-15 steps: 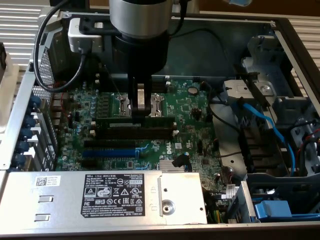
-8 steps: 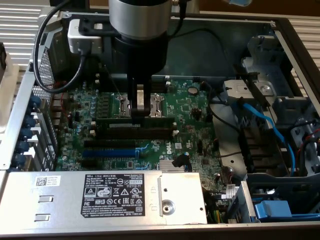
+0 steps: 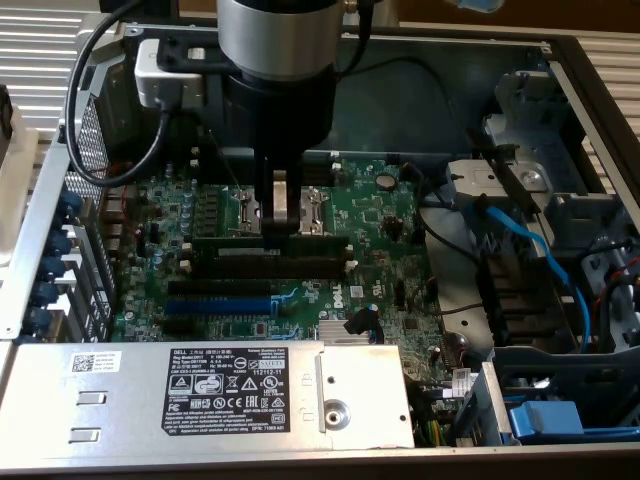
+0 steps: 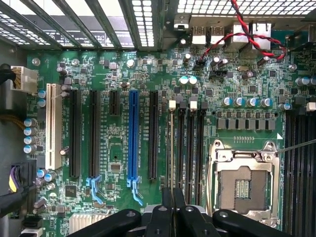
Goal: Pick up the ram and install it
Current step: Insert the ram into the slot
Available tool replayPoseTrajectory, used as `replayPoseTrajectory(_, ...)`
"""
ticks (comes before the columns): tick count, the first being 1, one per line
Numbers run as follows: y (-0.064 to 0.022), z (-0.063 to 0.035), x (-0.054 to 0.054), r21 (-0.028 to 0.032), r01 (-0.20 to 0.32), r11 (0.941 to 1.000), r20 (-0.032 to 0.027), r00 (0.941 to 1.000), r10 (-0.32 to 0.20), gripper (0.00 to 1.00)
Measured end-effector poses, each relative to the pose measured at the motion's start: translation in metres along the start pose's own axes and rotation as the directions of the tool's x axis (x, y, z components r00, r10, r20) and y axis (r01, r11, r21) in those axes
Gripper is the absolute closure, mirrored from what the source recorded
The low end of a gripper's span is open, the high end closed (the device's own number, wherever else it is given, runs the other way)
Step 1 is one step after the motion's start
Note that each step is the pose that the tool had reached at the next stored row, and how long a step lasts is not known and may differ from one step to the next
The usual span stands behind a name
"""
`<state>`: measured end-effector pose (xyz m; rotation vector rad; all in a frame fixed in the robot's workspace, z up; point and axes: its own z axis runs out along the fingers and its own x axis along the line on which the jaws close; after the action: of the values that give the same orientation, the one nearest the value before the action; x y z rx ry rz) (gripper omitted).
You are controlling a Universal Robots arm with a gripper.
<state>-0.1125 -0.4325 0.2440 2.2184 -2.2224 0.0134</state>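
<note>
One gripper (image 3: 280, 228), pinched narrowly on top edge of the ram (image 3: 225, 238), upright at the memory slots (image 3: 300, 266), case walls (image 3: 460, 100) well apart

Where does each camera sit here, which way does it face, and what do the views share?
Exterior view: off the arm, above the open computer case, facing down at a slant onto the motherboard; the arm's wrist and the claw, shut on the ram, show.
Wrist view: on the wrist, facing straight down along the claw onto the motherboard; the claw's fingers show.
Shared: motherboard, blue expansion slot, claw, ram.
</note>
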Motion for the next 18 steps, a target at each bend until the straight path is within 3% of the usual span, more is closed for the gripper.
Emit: replayPoseTrajectory(18,0.0008,0.0039,-0.0001,0.0,-0.013,0.9999,0.0,0.9999,0.013,0.88)
